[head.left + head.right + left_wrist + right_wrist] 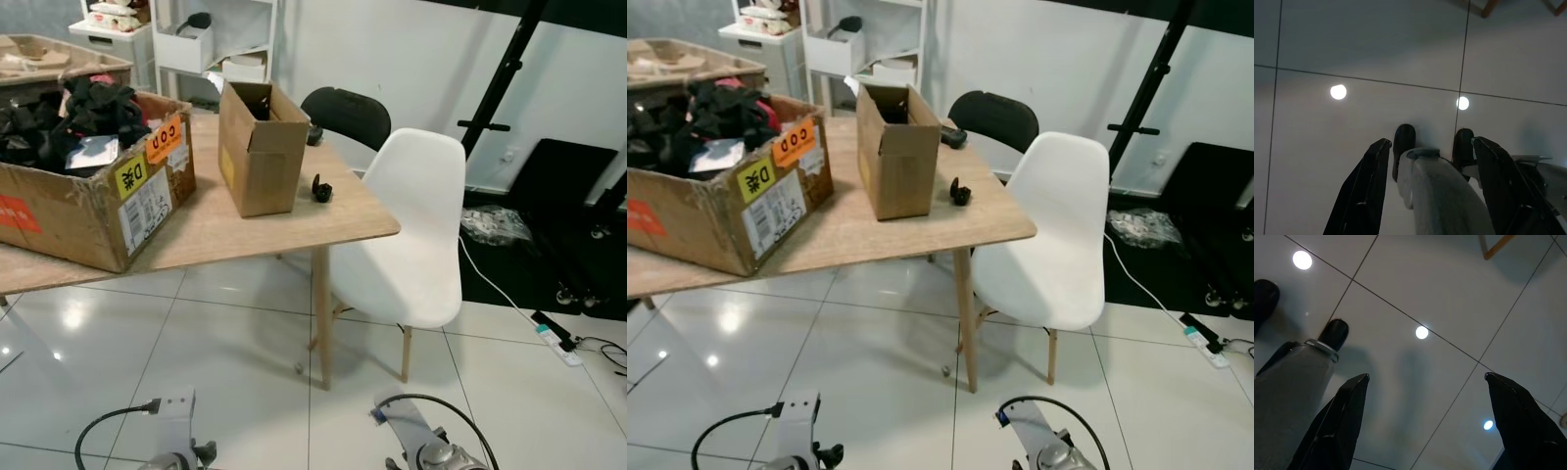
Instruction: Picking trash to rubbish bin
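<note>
White tiled floor (196, 333) lies ahead of you, with a wooden bench (284, 230) and a white chair (411, 235) tucked just beside its right edge. On the bench, note a large open carton (93, 191) full of dark items at the left edge, a small upright cardboard box (260, 147) mid-bench, and a small black object (321, 189) near the right edge; no rubbish bin identifiable. Both arms hang low over the tiles: left gripper (1430, 161) fingers spread wide, holding nothing; right gripper (1425, 401) fingers likewise wide and empty.
</note>
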Motion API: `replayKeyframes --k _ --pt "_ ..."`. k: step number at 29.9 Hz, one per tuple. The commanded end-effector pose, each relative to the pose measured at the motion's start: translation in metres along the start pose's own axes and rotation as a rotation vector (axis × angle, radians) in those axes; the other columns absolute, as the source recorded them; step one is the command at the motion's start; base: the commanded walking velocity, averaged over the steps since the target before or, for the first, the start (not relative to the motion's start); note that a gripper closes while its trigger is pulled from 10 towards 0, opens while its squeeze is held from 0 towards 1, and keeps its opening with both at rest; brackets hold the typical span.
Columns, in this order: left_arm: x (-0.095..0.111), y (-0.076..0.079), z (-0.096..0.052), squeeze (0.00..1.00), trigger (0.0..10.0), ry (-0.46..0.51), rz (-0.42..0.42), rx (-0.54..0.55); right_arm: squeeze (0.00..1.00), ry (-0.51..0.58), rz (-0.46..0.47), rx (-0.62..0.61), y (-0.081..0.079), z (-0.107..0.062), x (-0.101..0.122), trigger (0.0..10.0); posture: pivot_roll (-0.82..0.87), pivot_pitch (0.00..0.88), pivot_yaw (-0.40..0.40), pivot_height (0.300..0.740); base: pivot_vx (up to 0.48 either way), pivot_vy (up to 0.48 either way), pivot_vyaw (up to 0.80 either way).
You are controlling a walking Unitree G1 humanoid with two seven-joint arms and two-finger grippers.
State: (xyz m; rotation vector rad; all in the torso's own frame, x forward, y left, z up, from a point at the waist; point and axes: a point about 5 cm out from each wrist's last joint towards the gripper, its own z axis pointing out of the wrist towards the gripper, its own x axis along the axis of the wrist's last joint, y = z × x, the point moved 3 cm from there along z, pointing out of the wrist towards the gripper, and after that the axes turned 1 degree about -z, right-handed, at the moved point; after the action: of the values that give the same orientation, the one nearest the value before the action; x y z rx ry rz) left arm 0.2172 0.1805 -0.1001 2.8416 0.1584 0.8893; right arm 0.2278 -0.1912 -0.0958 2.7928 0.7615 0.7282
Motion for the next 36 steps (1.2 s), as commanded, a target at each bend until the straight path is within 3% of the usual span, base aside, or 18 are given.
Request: replayKeyframes --k 1,3,8,13,20,26,31,36 --pt "0.001 0.004 0.001 0.00 10.0 -0.001 -0.039 -0.008 0.00 -0.017 -0.008 -0.008 0.005 -0.001 -0.004 10.0 0.07 0.000 -0.130 0.740 0.000 0.000 0.00" --pt "0.005 0.003 0.001 0.00 10.0 0.009 -0.057 -0.004 0.00 -0.026 -0.008 -0.002 0.004 -0.001 -0.007 10.0 0.07 0.000 -0.131 0.740 0.000 0.000 0.00" --pt "0.007 0.004 0.002 0.00 10.0 0.004 -0.004 -0.011 0.00 -0.043 -0.030 0.001 0.002 -0.001 -0.013 10.0 0.08 0.000 -0.132 0.740 0.000 0.000 0.00" --pt "-0.001 0.000 0.000 0.00 10.0 -0.007 -0.036 0.008 0.00 -0.053 -0.031 0.006 -0.002 -0.001 -0.020 10.0 0.09 0.000 -0.139 0.740 0.000 0.000 0.00" --pt "-0.034 -0.009 -0.007 0.00 10.0 -0.085 0.039 0.020 0.00 -0.099 -0.058 0.055 -0.025 -0.003 -0.044 10.0 0.08 0.000 -0.119 0.740 0.000 0.000 0.00" --pt "-0.064 -0.019 -0.016 0.00 10.0 -0.146 0.111 0.024 0.00 -0.172 -0.074 0.115 -0.054 -0.010 -0.082 10.0 0.09 0.000 -0.077 0.740 0.000 0.000 0.00" --pt "-0.073 -0.024 -0.020 0.00 10.0 -0.149 0.050 0.041 0.00 -0.202 -0.067 0.119 -0.059 -0.013 -0.095 10.0 0.08 0.012 -0.065 0.740 0.000 0.000 0.00" --pt "-0.068 -0.024 -0.019 0.00 10.0 -0.133 0.072 0.039 0.00 -0.189 -0.049 0.110 -0.058 -0.012 -0.092 10.0 0.07 0.019 -0.054 0.740 0.000 0.000 0.00"
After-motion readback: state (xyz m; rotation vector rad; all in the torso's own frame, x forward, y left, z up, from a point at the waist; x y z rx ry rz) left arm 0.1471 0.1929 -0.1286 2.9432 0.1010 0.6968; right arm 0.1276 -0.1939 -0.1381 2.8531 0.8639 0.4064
